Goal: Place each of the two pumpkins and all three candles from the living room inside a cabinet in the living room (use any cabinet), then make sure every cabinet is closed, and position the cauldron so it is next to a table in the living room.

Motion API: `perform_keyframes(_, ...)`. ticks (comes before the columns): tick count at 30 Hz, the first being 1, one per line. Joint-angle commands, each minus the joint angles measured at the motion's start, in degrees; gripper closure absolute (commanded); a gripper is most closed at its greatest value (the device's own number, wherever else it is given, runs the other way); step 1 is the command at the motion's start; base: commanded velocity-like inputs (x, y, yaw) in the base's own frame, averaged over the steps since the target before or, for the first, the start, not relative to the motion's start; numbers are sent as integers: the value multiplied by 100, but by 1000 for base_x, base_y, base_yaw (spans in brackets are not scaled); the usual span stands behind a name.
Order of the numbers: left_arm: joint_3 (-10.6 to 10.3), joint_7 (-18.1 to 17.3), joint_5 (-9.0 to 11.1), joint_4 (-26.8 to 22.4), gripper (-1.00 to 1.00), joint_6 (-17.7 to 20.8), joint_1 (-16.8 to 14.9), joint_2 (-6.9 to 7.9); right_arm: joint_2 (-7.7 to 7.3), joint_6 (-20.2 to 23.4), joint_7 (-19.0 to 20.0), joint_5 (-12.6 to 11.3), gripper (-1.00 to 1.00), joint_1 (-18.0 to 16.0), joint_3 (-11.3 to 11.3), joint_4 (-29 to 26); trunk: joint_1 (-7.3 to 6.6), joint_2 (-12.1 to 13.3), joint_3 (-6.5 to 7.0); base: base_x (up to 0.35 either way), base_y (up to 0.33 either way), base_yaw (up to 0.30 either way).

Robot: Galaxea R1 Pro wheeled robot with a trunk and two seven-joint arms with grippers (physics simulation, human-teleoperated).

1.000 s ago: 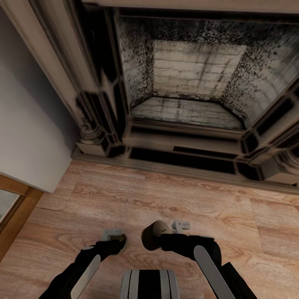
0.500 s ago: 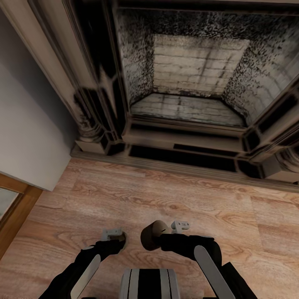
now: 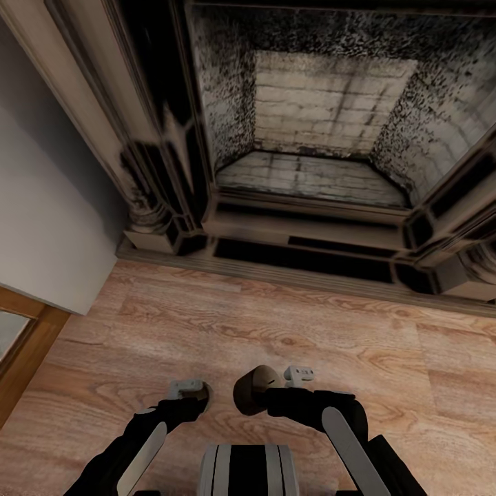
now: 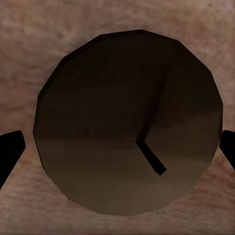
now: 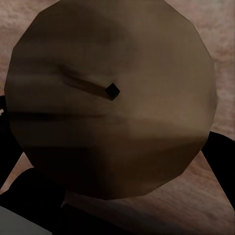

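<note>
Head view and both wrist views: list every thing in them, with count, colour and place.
Stone fireplace with pale brick firebox: one, beige with sooty black patches, straight ahead against the wall.
Wood plank floor: one, light brown, between the fireplace and the robot.
Plain wall: one, grey, left of the fireplace.
Wooden frame: one, mid brown, at the far left edge; what it belongs to is unclear.
Dark brown round candle: one, wick visible, between the left gripper's fingers.
Tan round candle: one, wick visible, in the right gripper.
Left gripper: one, black fingers at the candle's sides.
Right gripper: one, black, low centre.
Robot trunk: one, grey and black, bottom centre.
</note>
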Motion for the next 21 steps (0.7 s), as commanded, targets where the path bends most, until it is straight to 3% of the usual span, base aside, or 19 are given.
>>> perform_keyframes(1,-21,55,60,-10,-100,12,-3,7,-4,6,-60,-60,100,-3,10,-7,-1,-2,-3,0,0,0)
perform_keyframes(15,-25,55,52,-10,-100,12,-3,7,-4,1,-60,-60,100,-2,10,-3,-1,-2,-3,0,0,0)
perform_keyframes(21,-25,55,52,-10,-100,12,-3,7,-4,1,-60,-60,100,-1,10,-5,7,-6,-70,0,0,0)
